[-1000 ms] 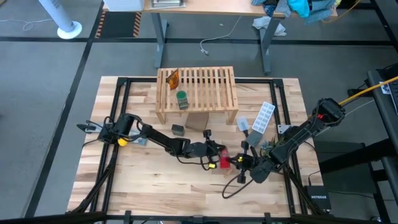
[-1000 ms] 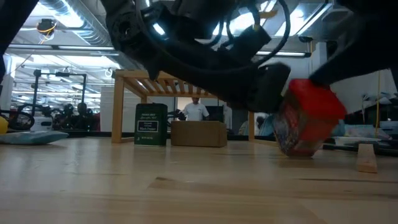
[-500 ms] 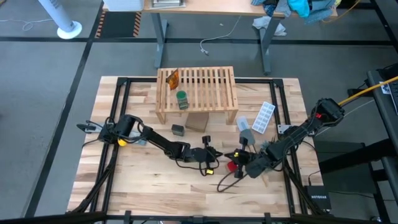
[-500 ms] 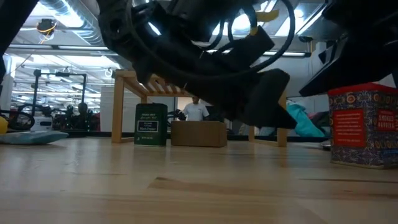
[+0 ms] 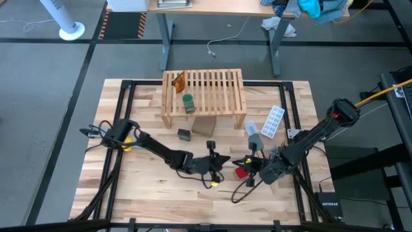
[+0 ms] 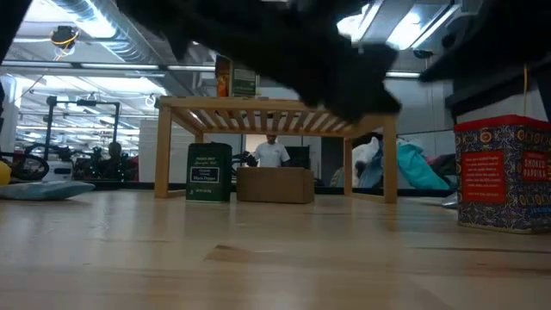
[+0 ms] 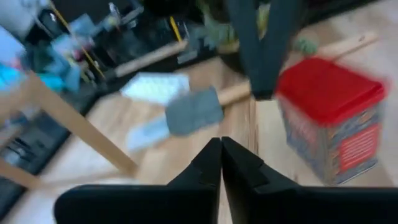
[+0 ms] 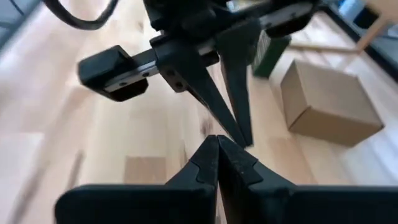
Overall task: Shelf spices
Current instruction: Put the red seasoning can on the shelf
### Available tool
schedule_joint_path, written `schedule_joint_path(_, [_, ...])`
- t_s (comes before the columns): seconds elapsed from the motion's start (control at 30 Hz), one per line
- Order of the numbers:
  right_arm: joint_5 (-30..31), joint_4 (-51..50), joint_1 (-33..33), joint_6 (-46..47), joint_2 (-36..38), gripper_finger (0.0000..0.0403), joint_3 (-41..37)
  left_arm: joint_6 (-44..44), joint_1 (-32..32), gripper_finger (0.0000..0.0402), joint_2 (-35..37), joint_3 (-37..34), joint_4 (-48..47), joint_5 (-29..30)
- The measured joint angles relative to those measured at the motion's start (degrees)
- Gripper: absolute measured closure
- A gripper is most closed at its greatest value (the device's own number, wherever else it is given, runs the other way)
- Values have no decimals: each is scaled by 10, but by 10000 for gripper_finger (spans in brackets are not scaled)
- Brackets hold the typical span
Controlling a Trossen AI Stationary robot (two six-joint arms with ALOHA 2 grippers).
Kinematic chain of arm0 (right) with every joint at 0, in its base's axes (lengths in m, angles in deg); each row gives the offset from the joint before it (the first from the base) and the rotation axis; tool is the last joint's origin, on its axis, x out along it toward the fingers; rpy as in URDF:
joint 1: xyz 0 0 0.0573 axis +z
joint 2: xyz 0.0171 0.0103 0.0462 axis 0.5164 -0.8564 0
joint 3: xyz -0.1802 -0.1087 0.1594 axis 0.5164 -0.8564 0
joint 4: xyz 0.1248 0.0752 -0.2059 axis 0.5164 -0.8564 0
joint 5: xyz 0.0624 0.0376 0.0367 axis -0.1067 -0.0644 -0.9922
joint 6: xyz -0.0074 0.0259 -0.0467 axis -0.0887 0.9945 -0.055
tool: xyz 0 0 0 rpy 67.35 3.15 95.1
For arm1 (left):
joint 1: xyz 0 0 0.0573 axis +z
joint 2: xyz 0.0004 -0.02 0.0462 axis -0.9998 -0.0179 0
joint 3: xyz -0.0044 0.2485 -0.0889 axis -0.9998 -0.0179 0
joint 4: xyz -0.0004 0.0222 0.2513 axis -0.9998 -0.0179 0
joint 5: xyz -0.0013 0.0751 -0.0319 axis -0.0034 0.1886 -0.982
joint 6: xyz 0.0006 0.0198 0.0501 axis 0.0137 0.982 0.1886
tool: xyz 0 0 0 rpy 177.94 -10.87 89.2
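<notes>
Here my left gripper and right gripper, both pinched together and empty, flank the upright red jar.

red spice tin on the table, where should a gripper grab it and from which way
Probably the flat printed side walls of the red square tin, coming down from above. It stands upright on the wooden tabletop with its lid up and clear space around it, so fingers could close across two opposite faces.

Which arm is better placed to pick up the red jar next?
Probably the right: in the high view the right gripper is beside the red jar, while the left gripper is slightly farther away.
</notes>
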Motion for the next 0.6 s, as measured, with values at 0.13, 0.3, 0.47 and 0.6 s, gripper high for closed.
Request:
schedule_joint_path(0.13, [33,-73,48,4,64,395,20,42,-27,396,45,-15,-9,36])
schedule_joint_path(0.3, [144,-171,149,71,132,395,21,48,-53,396,107,-58,-16,84])
schedule_joint_path(0.47, [220,-281,244,203,141,395,21,33,-80,396,172,-121,-17,153])
schedule_joint_path(0.6, [237,-366,281,298,134,395,21,11,-115,396,235,-179,-16,237])
